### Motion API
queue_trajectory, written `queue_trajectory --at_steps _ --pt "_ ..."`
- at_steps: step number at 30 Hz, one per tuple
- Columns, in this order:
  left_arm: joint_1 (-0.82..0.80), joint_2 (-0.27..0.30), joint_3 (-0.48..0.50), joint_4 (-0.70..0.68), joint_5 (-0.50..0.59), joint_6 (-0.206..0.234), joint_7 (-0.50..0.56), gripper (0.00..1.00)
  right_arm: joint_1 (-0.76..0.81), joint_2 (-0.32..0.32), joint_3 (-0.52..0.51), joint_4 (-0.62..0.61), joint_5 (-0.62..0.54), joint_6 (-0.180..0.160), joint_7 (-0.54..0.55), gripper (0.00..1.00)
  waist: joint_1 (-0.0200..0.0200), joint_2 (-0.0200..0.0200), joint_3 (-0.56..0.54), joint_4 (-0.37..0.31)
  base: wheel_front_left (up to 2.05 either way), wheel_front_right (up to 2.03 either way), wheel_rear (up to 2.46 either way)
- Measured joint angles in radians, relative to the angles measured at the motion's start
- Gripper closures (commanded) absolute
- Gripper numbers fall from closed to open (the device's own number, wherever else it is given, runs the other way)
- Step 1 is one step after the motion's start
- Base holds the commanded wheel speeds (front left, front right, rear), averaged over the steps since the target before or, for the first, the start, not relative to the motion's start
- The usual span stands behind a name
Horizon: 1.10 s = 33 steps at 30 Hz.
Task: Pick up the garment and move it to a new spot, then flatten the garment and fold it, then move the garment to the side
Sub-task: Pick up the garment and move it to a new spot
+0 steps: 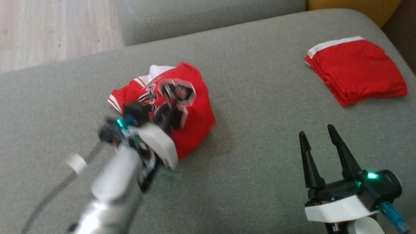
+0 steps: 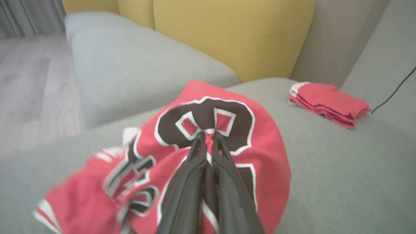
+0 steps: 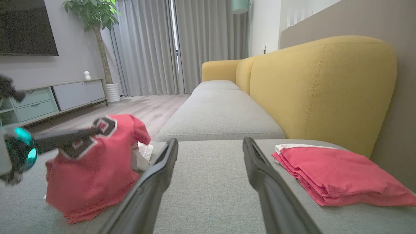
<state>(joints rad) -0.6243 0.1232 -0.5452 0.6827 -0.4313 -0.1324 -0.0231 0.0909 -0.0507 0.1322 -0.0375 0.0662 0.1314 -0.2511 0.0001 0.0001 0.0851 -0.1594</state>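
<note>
The left gripper (image 2: 208,136) is pinching the crumpled red lettered jersey (image 2: 269,162) at its top. The right gripper (image 1: 317,130) is hovering wide open, well apart.

Soft even daylight, motion blur, wide-angle edge distortion

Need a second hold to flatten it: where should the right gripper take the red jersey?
Probably the loose lower edge of the red jersey, coming from the robot's right, low over the cushion: the left gripper tents it by its number print, leaving that edge slack.
</note>
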Motion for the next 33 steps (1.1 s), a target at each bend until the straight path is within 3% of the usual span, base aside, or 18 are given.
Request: queue_trajectory --at_steps 5,6,7,13,16,22,25,33 --pt "0.112 -0.059 -0.085 0.065 -0.063 0.0 -0.068 1.0 -0.01 0.002 -0.003 -0.004 0.017 0.0 0.0 0.0 0.0001 0.0 0.051 0.005 0.0 0.0 0.0" --pt "0.123 -0.065 -0.102 0.077 -0.067 0.0 -0.088 0.53 -0.013 0.002 -0.004 -0.003 0.02 0.0 0.0 0.0 0.0001 0.0 0.059 0.009 0.0 0.0 0.0" --pt "0.129 -0.071 -0.109 0.087 -0.074 0.0 -0.107 0.0 -0.017 0.003 -0.007 -0.003 0.021 0.0 0.0 0.0 0.0002 0.0 0.063 0.014 0.0 0.0 0.0" --pt "0.147 -0.073 -0.174 0.018 -0.154 0.001 -0.213 0.0 -0.021 0.003 -0.024 0.013 0.021 0.0 0.0 0.0 0.0002 0.0 0.045 0.065 0.0 0.0 0.0" --pt "0.187 -0.075 -0.176 -0.063 -0.165 0.051 -0.226 0.0 -0.01 0.003 -0.036 0.019 0.025 0.0 0.0 0.0 -0.0001 0.0 0.004 0.085 0.0 0.0 0.0" --pt "0.355 -0.058 -0.044 -0.269 -0.05 0.179 -0.228 0.0 0.063 0.005 -0.071 0.033 0.049 0.0 0.0 0.0 -0.0003 0.0 -0.084 0.135 0.0 0.0 0.0" --pt "0.455 -0.019 0.03 -0.34 0.012 0.222 -0.229 0.0 0.081 0.005 -0.091 0.043 0.06 0.0 0.0 0.0 -0.0003 0.0 -0.115 0.164 0.0 0.0 0.0" --pt "0.701 0.01 0.17 -0.48 0.104 0.256 -0.229 0.0 0.142 0.006 -0.116 0.08 0.084 0.0 0.0 0.0 -0.0003 0.0 -0.184 0.221 0.0 0.0 0.0"
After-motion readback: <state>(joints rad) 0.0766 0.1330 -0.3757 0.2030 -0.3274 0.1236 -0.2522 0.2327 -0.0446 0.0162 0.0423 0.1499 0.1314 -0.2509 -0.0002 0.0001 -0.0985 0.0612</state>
